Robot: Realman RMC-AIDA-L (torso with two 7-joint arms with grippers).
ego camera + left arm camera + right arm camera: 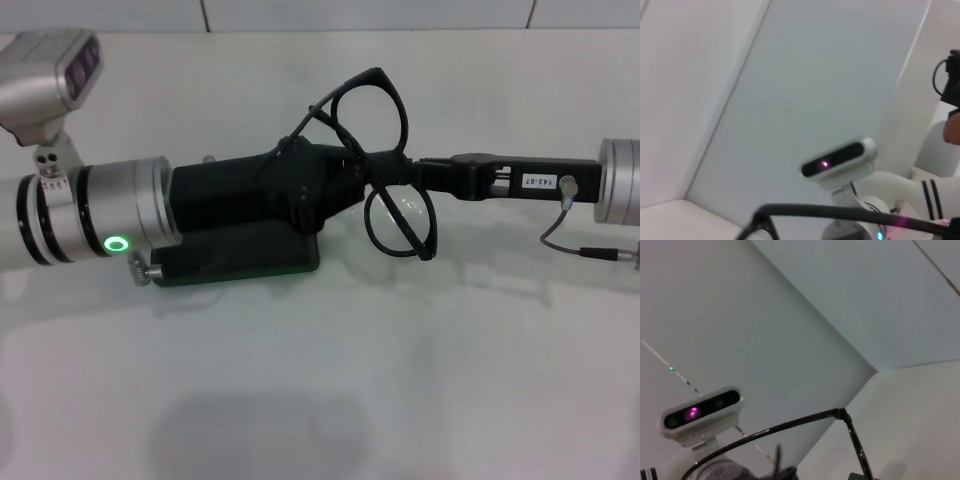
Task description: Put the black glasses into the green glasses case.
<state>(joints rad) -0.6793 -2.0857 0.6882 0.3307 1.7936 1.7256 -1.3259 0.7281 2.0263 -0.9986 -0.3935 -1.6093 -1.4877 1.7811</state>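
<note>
Black glasses [385, 160] hang in the air at the middle of the scene, above the white table [400, 380], and we see them held between both arms. We find the right gripper [400, 172] reaching in from the right, its fingers clamped on the frame at the bridge, so one rim stands toward the far side and the other rim, with its clear lens, hangs toward the near side. Our left gripper [335, 165] comes in from the left and meets the glasses at the bridge, between the two rims; whether its fingers are closed on them or only beside them we cannot tell (the dark body of the gripper hides the tips). Below the left gripper the green glasses case [240, 262] lies on the table, largely covered by that arm, and only its near edge shows. In the left wrist view a black temple arm [840, 214] crosses the picture, and in the right wrist view we see the thin black frame [790, 426] with the left arm's wrist camera [700, 412] behind it.
</note>
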